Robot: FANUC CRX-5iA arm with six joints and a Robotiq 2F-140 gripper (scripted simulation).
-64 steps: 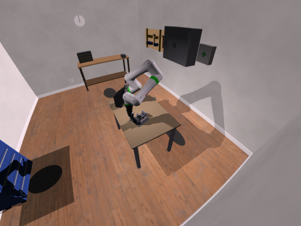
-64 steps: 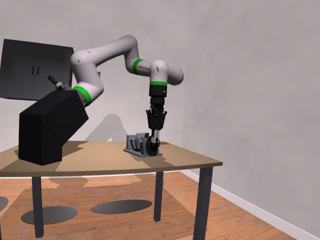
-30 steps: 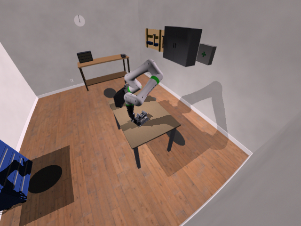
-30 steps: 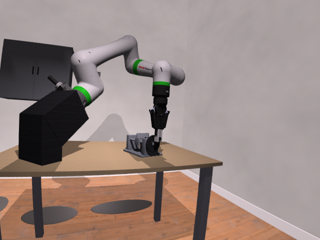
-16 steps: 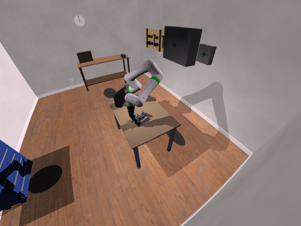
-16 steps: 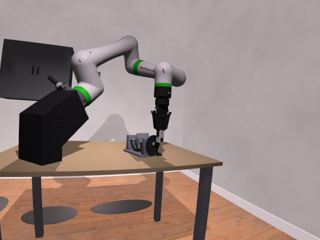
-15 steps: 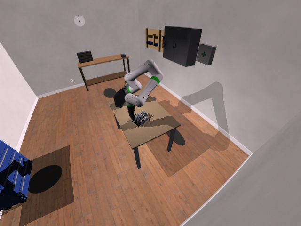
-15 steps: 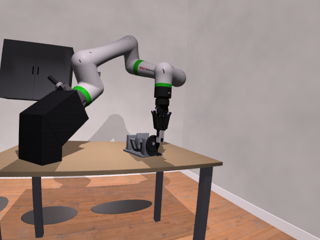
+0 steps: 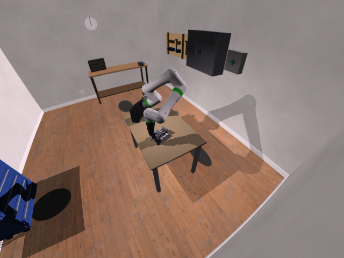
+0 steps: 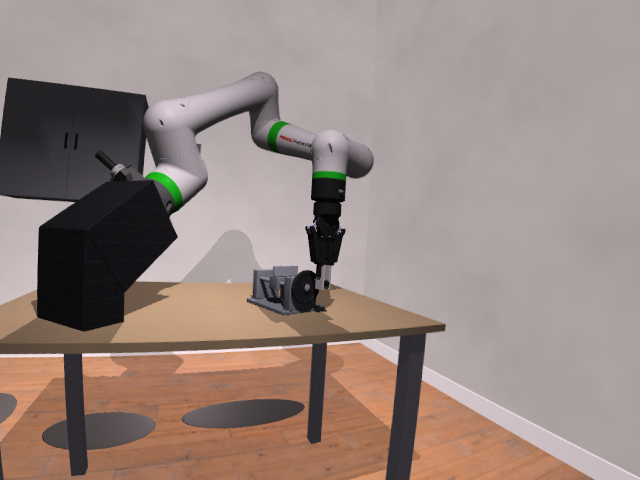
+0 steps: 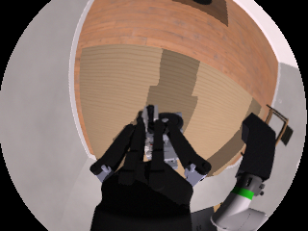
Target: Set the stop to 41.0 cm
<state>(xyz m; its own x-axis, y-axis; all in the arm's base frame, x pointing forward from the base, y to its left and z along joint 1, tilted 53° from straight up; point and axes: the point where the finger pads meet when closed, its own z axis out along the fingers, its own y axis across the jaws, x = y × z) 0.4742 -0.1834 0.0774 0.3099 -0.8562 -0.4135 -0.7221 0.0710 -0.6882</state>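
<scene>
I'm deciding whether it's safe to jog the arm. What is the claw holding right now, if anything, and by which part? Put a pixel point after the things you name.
It can't be told: the claw's [image 9: 153,138] [image 10: 323,284] [image 11: 150,115] fingertips are close together beside the handwheel [image 10: 299,296] [image 11: 171,118], with any hold hidden.
</scene>
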